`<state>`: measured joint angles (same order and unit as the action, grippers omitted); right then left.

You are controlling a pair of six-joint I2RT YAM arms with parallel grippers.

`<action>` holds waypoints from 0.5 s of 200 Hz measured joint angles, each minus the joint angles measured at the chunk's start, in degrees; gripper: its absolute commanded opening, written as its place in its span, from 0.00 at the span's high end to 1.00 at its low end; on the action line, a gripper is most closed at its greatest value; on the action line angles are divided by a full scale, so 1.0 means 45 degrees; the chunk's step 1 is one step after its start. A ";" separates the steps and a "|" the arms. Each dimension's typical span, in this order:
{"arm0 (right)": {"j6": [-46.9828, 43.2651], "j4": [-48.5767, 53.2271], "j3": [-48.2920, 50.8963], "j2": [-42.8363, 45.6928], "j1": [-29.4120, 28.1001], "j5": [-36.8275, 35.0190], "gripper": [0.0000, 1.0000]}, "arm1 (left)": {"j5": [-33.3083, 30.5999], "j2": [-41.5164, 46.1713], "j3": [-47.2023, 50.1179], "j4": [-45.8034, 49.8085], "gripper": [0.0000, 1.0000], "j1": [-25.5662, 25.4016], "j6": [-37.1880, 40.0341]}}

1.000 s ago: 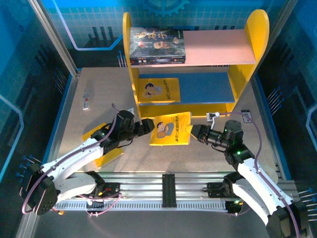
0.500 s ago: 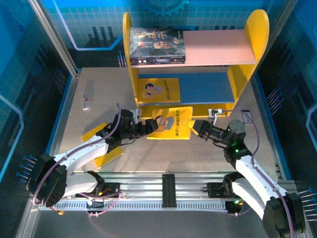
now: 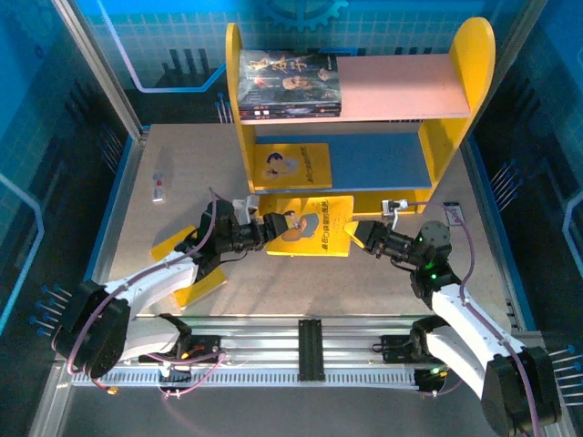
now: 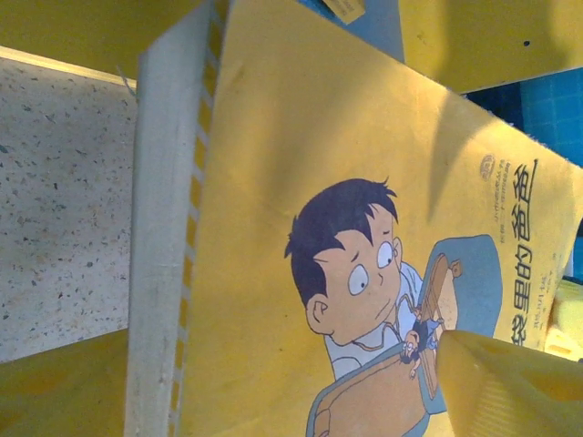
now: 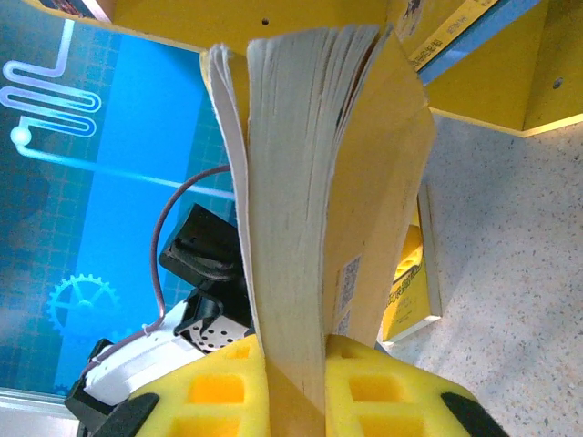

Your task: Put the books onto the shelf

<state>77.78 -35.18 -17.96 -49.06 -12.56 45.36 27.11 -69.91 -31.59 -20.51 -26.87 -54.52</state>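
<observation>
Item: yellow book (image 3: 310, 226), held just in front of the shelf (image 3: 474, 64), level with its blue lower board (image 3: 383, 159). The right gripper (image 3: 353, 234) clamps the book's right edge. The left gripper (image 3: 266, 228) has its jaws wide about the spine side, and we see no squeeze there. Hazards, as we judge them: loose pages fan above the right pads, so the book may splay or sag. Its far edge may catch the front rail (image 3: 387, 196) or ride onto the second yellow book (image 3: 293, 166) on that board. Nearby: dark books (image 3: 290, 84) above; third yellow book (image 3: 171, 246) under the left arm; white device (image 3: 159, 188), well apart.
</observation>
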 measured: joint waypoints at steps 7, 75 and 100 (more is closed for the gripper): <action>-0.0141 0.0112 -0.0010 0.0029 0.0010 0.0005 0.83 | 0.0029 0.0039 0.0000 -0.0015 0.25 0.0049 -0.0019; -0.1885 0.2215 -0.0612 0.0243 0.0141 0.0000 0.80 | 0.0034 0.0481 0.0180 0.0194 0.60 0.0481 -0.0102; -0.2166 0.2715 -0.0631 0.0238 0.0155 -0.0063 0.80 | 0.0024 0.0481 0.0214 0.0248 0.66 0.0559 -0.0131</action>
<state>68.03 -22.96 -20.80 -47.99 -11.86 45.08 27.22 -67.75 -30.63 -19.40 -24.36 -55.11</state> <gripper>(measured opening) 0.201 0.361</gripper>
